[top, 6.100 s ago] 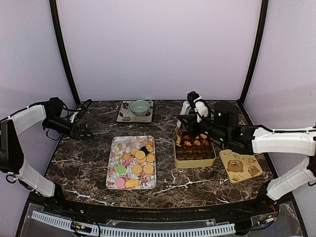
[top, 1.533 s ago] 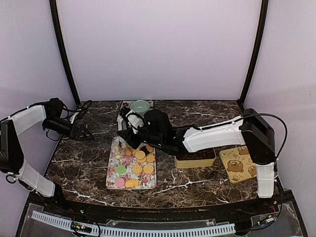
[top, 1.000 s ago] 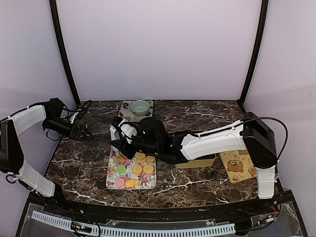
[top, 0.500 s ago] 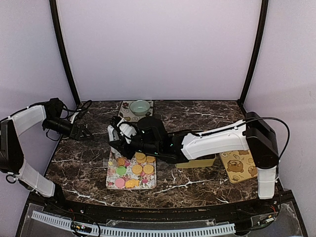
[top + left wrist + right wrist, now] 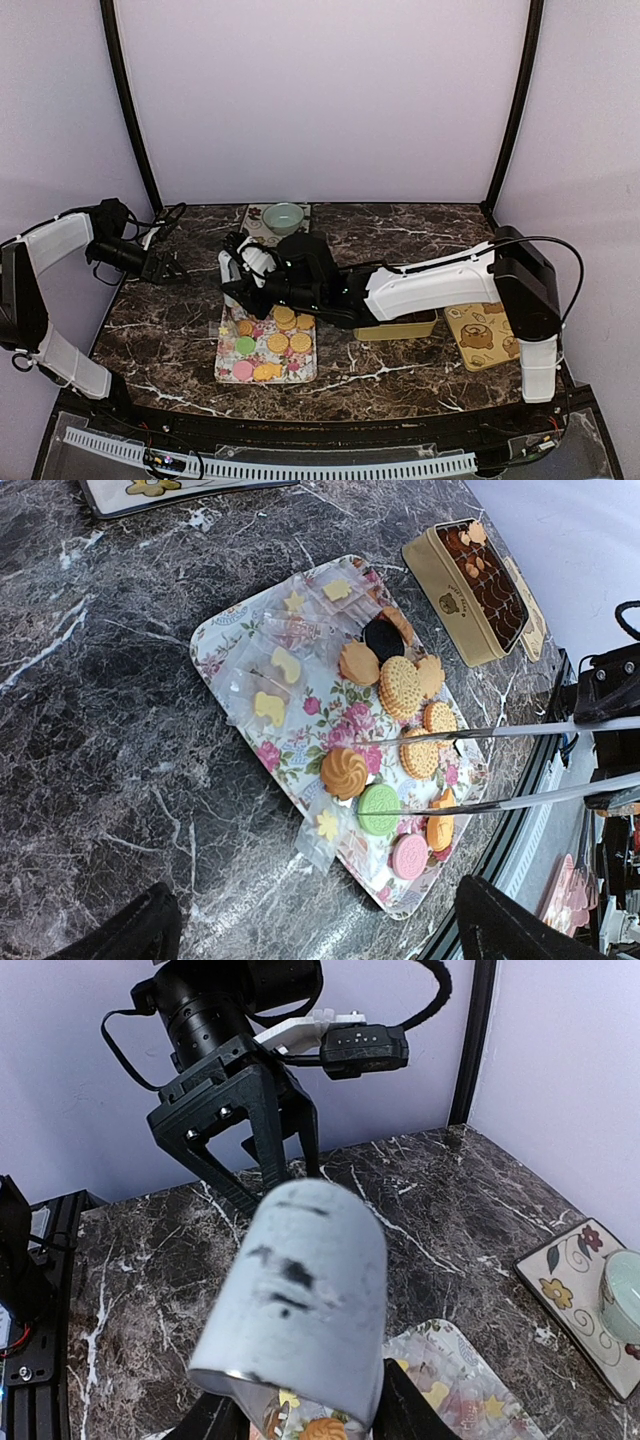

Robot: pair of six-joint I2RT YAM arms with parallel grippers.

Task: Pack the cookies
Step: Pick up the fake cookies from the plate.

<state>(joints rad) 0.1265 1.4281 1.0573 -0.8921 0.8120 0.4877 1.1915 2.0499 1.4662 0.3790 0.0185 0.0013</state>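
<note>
Golden, pink, green and dark cookies (image 5: 400, 687) crowd a floral tray (image 5: 335, 720), beneath the right fingers (image 5: 300, 1290) and well ahead of the left fingers (image 5: 130, 930), which stand spread wide and empty. Thin and probably brittle and light, each cookie wants a gentle pinch across its rim; some sit in clear wrappers that look slippery. Whether the right fingers hold anything cannot be told. The left wrist view lays out the whole spread and the part-filled tin (image 5: 440, 580) beyond it on the marble worktop (image 5: 100, 730). The right wrist view, partly blocked by something pale, shows a few cookies, part of the tray, the left gripper and the bowl.
</note>
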